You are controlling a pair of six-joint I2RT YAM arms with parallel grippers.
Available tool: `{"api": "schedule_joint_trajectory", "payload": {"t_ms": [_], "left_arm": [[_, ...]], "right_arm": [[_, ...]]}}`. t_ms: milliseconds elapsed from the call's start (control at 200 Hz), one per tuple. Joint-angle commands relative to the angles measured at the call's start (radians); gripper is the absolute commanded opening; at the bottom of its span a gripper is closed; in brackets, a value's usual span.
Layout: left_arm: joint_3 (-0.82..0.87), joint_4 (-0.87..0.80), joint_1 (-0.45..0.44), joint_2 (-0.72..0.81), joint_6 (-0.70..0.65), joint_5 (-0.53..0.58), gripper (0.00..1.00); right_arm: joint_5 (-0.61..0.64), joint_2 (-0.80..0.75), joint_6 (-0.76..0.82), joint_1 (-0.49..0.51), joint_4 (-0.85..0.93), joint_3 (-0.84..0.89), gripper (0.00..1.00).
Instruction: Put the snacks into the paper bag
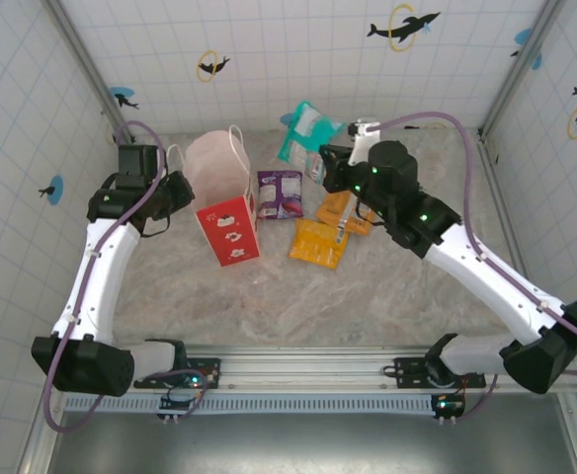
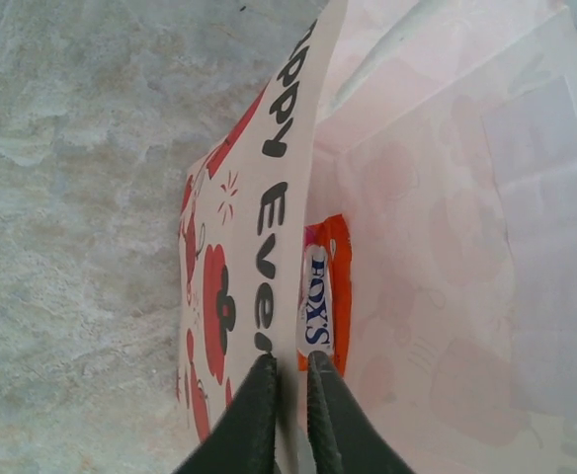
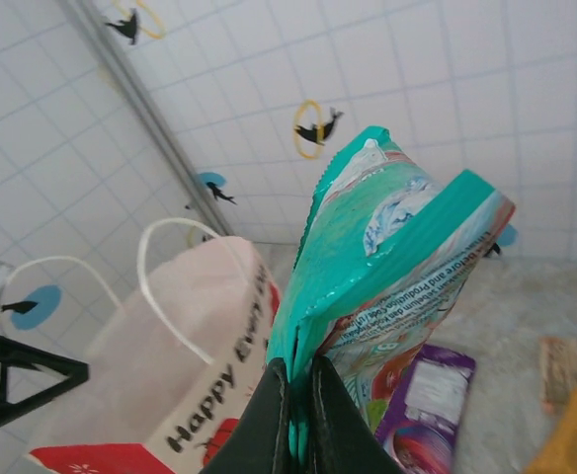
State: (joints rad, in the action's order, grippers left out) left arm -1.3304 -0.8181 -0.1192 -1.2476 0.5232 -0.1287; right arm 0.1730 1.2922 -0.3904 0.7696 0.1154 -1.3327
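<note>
The paper bag [image 1: 225, 202] stands left of centre, white above and red below, with thin handles. My left gripper [image 2: 288, 380] is shut on the bag's side wall [image 2: 269, 188], one finger outside and one inside; it shows from above at the bag's left edge [image 1: 188, 190]. A red-yellow "FOX'S" packet [image 2: 323, 296] lies inside the bag. My right gripper [image 3: 296, 395] is shut on the teal packet [image 3: 387, 257], held in the air right of the bag [image 3: 170, 346]. On the table lie a purple packet [image 1: 280, 193] and two orange packets [image 1: 318, 243] [image 1: 348, 210].
Tiled walls with dolphin stickers close in the back and both sides of the marble table [image 1: 298, 296]. The right arm [image 1: 466, 257] reaches diagonally from the near right corner over the orange packets. The purple packet [image 3: 432, 405] lies just below the held teal one.
</note>
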Motion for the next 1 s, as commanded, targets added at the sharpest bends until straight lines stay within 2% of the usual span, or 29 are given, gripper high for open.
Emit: {"api": "schedule_joint_trajectory", "payload": {"t_ms": [0, 380, 585, 636, 826, 996], "left_arm": [[0.02, -0.006, -0.003, 0.004, -0.003, 0.015, 0.0], [0.022, 0.008, -0.003, 0.008, -0.003, -0.005, 0.0], [0.022, 0.008, -0.004, 0.011, -0.01, -0.009, 0.0], [0.022, 0.008, -0.003, 0.011, -0.009, -0.009, 0.0], [0.023, 0.018, -0.002, 0.01, -0.012, -0.025, 0.0], [0.02, 0.021, -0.004, 0.01, -0.016, -0.029, 0.0]], "right_arm": [[0.065, 0.034, 0.069, 0.059, -0.146, -0.101, 0.0], [0.116, 0.203, 0.157, 0.22, -0.257, -0.308, 0.0], [0.219, 0.335, 0.191, 0.291, -0.199, -0.425, 0.0], [0.248, 0.373, 0.202, 0.301, -0.14, -0.466, 0.0], [0.326, 0.522, 0.275, 0.329, -0.029, -0.614, 0.0], [0.377, 0.612, 0.32, 0.336, 0.002, -0.69, 0.0]]}}
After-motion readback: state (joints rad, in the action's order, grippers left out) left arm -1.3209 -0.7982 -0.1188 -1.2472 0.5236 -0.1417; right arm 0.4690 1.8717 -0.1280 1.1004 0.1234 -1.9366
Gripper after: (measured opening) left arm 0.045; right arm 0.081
